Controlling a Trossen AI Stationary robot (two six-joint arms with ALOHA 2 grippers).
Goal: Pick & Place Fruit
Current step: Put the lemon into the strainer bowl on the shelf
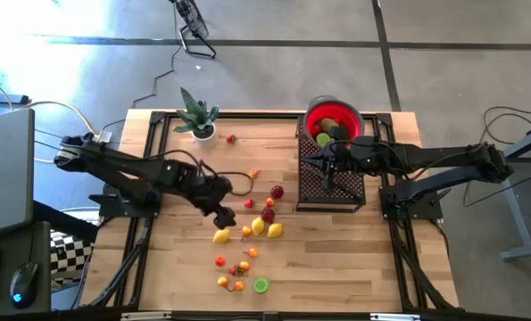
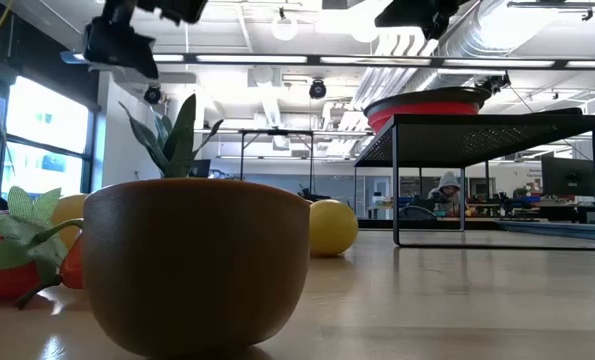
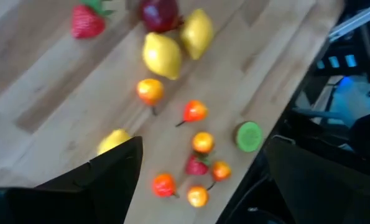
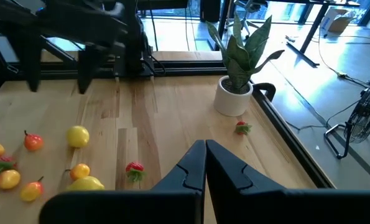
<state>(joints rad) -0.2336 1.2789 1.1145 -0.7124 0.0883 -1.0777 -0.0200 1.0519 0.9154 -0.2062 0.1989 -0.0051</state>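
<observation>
Small toy fruits lie scattered on the wooden table: lemons [image 1: 258, 226], two dark red ones [image 1: 277, 192], small orange and red ones [image 1: 232, 267] and a green one [image 1: 261, 285]. My left gripper [image 1: 227, 218] hangs open above the table's middle, next to a yellow fruit [image 1: 220, 236]. In the left wrist view its fingers [image 3: 113, 177] stand wide apart over the small fruits [image 3: 203, 142], touching none. My right gripper [image 1: 327, 167] is shut and empty above the black mesh rack [image 1: 311, 192]; its fingers [image 4: 204, 167] meet. The red bowl [image 1: 334, 119], with fruit inside, sits on the rack's far end.
A potted plant [image 1: 198, 118] stands at the far left, a strawberry [image 1: 232, 139] beside it. In the low view a brown rounded thing [image 2: 197, 265] sits close to the camera. The rack [image 2: 497, 125] stands on thin legs. Bare wood lies at the near right.
</observation>
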